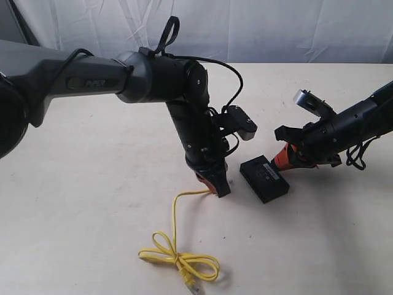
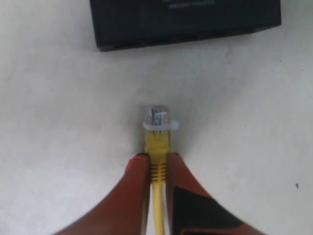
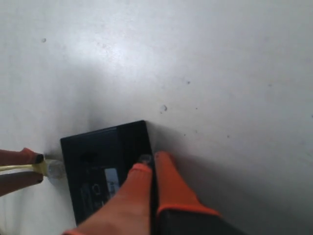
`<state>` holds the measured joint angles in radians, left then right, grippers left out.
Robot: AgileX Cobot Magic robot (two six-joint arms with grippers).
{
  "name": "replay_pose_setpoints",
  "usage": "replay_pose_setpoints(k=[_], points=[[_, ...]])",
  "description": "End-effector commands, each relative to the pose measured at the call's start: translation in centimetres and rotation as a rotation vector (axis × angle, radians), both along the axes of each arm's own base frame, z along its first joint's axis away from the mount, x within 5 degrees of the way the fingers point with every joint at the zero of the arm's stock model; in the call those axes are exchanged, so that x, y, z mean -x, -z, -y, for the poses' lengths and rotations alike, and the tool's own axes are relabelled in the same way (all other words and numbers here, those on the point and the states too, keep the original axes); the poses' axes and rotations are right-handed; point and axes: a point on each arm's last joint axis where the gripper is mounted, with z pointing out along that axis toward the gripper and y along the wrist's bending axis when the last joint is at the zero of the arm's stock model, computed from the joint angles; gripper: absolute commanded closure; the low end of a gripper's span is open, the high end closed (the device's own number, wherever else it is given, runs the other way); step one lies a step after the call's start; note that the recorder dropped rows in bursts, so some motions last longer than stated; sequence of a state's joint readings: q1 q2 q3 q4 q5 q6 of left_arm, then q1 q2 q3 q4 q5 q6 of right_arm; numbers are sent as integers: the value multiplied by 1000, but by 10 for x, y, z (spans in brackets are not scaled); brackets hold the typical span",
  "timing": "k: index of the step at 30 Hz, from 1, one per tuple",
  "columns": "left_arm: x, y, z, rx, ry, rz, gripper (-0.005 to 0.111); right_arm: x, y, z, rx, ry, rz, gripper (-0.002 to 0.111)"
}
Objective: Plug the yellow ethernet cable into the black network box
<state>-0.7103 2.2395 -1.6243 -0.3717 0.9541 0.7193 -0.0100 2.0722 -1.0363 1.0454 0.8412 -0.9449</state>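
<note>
The left gripper (image 1: 220, 187), pinching the yellow ethernet cable (image 1: 175, 227), is aiming at the black network box (image 1: 264, 178) at three o'clock, needing a straight push, with the closed right gripper (image 3: 149, 164) apparently bracing it.

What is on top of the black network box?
A pale label shows on the black network box. The right gripper, shut, overlaps one edge, hiding what lies beneath.

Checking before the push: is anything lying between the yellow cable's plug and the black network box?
Nothing visible. The left hand holds the yellow ethernet cable just behind its plug, and only bare table lies between plug and black network box.
</note>
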Motion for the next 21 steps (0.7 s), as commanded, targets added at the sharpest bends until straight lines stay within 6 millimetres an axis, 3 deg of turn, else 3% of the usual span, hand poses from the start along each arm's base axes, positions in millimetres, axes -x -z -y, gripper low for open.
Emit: replay_pose_setpoints(k=[1,4,7,11,16,21], points=[[3,2,-2,-23,7,-53,106,2,1,-1,-6,-14,-3,109],[3,1,-2,-21,6,-50,94,2,1,-1,-5,-19,1,109],[2,1,-2,-23,7,-45,67,2,1,-1,-5,-24,6,109],[-1,0,-5,-48,24,-2,42,2,1,-1,-3,-43,22,109],[-7,-18,-11,-86,-91,75,43,1,2,0,6,-72,53,109],[11,-30,1,-66,-97,102,45,1,2,0,11,-77,60,109]])
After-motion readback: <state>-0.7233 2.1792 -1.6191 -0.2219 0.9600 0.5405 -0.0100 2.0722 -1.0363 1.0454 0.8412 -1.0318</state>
